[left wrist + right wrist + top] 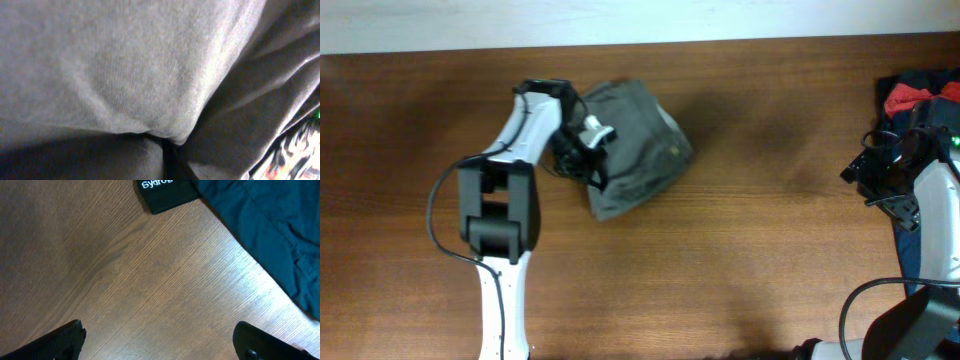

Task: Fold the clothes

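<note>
**Colleague:** From above, how far is the folding?

**Me:** The shorts [640,150] lie on the table [740,260] as a compact but rumpled bundle. I judge that at least one fold is made, but the edges are not neat, so a tidy last fold is left to do. My left gripper [582,150] sits on the left edge of the shorts. My right gripper [870,180] is well apart from the shorts, to their right, near a dark navy garment [920,78] and a red cloth [908,98].

**Colleague:** And your left wrist camera?

**Me:** Grey-olive cloth fills nearly all of it. The cloth gathers into a pinched ridge low in the middle. My own fingers are hidden there, but the jaws are closed almost completely, gripping this fold of the shorts.

**Colleague:** The right wrist camera?

**Me:** My jaws stand as wide as they go. The fingertips [60,340] hang over bare wood, holding nothing and touching nothing. The shorts are not in this view, only the navy garment and a black label [162,192].
</note>
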`<state>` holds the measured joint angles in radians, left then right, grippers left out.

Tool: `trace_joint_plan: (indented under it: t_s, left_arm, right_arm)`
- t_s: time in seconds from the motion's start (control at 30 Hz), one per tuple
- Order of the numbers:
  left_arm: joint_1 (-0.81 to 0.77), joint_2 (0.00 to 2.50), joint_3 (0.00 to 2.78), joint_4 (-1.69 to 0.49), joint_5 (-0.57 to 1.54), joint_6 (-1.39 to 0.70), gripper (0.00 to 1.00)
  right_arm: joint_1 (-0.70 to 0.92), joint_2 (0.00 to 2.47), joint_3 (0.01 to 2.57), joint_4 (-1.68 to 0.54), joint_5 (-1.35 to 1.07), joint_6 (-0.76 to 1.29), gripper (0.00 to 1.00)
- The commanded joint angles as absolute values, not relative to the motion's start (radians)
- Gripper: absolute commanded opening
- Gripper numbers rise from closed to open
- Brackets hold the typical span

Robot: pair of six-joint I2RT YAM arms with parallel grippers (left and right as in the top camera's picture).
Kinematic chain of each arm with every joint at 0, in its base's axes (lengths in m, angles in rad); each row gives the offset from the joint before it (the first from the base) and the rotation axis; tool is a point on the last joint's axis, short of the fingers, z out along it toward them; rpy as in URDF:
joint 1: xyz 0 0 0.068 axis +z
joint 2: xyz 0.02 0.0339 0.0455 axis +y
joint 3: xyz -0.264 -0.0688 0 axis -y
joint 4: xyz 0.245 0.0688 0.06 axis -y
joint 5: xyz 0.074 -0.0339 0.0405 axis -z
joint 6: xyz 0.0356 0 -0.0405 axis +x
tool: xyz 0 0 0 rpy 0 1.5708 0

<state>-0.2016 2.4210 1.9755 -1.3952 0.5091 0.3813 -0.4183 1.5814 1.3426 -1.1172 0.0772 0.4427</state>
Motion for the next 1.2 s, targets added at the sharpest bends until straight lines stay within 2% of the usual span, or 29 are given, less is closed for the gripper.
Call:
trace_joint_plan:
  t_s: [0.0,0.27,0.63,0.67,0.7,0.73,0.8,0.87,1.03,1.17]
  left_arm:
    - [-0.276,2.44,1.977,-1.423,0.448,0.475,0.01]
    - [-0.377,2.44,1.977,-1.444,0.348,0.54,0.01]
    - [-0.286,2.44,1.977,-1.383,0.262,0.396,0.01]
    - [-0.27,2.44,1.977,-1.38,0.261,0.379,0.02]
    - [-0.253,2.44,1.977,-1.38,0.262,0.363,0.09]
    - [-0.24,2.44,1.977,-1.381,0.266,0.35,0.1]
    - [-0.217,2.44,1.977,-1.383,0.277,0.324,0.09]
    - [-0.2,2.44,1.977,-1.389,0.301,0.321,0.01]
    - [-0.194,2.44,1.977,-1.388,0.364,0.271,0.01]
    - [-0.194,2.44,1.977,-1.361,0.383,0.121,0.01]
  right_arm:
    - [-0.42,1.576,1.358,-1.117,0.079,0.451,0.99]
    - [-0.42,1.576,1.358,-1.117,0.079,0.451,0.99]
    - [-0.42,1.576,1.358,-1.117,0.079,0.451,0.99]
    - [-0.42,1.576,1.358,-1.117,0.079,0.451,0.98]
    - [-0.42,1.576,1.358,-1.117,0.079,0.451,0.99]
    - [-0.42,1.576,1.358,-1.117,0.079,0.451,0.99]
    - [-0.42,1.576,1.358,-1.117,0.079,0.451,0.99]
    - [-0.42,1.576,1.358,-1.117,0.079,0.451,0.99]
    - [-0.42,1.576,1.358,-1.117,0.079,0.451,0.99]
    - [-0.42,1.576,1.358,-1.117,0.079,0.451,0.99]
